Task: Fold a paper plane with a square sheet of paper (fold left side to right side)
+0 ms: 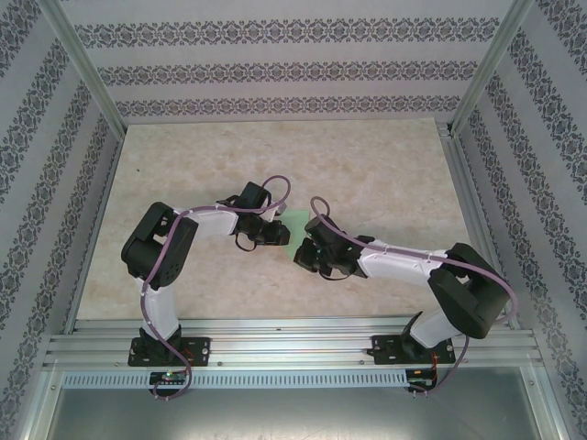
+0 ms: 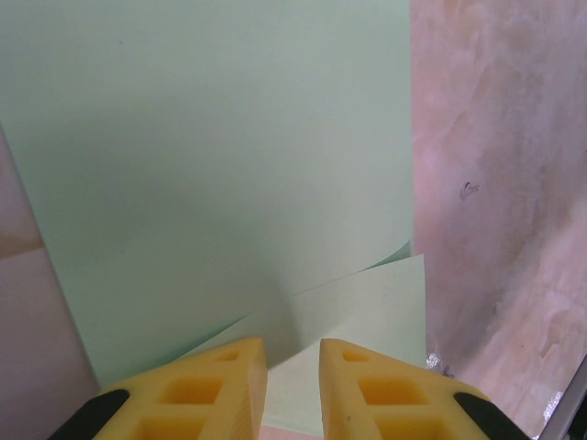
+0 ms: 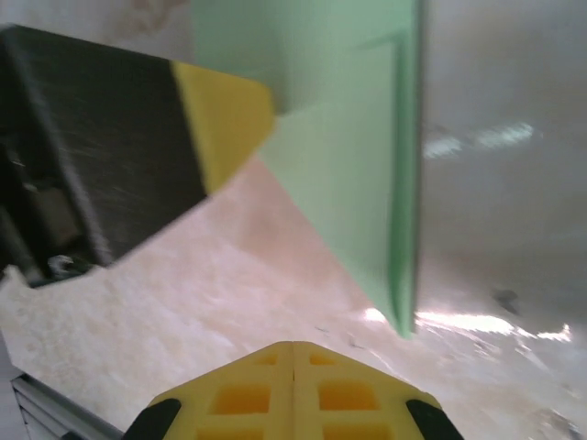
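Observation:
The square sheet of paper point(image 1: 295, 226) is pale mint green and lies mid-table between my two grippers. In the left wrist view the paper point(image 2: 211, 165) has one big flap raised over a flat lower layer. My left gripper point(image 2: 293, 353) stands over its near edge, jaws a narrow gap apart, and the lower layer shows through the gap. The flap's lower edge runs in beside the left fingertip point(image 2: 240, 359). My right gripper point(image 3: 293, 353) is shut and empty, low over the table, a short way from the paper point(image 3: 348, 165). The left gripper's fingertip point(image 3: 225, 115) shows against the sheet. In the top view the left gripper point(image 1: 279, 233) and right gripper point(image 1: 305, 254) nearly meet.
The marble-pattern tabletop point(image 1: 367, 174) stretches bare behind and to both sides of the arms. Patterned walls and aluminium frame posts point(image 1: 87, 78) enclose it. A metal rail point(image 1: 293, 339) runs along the near edge at the arm bases.

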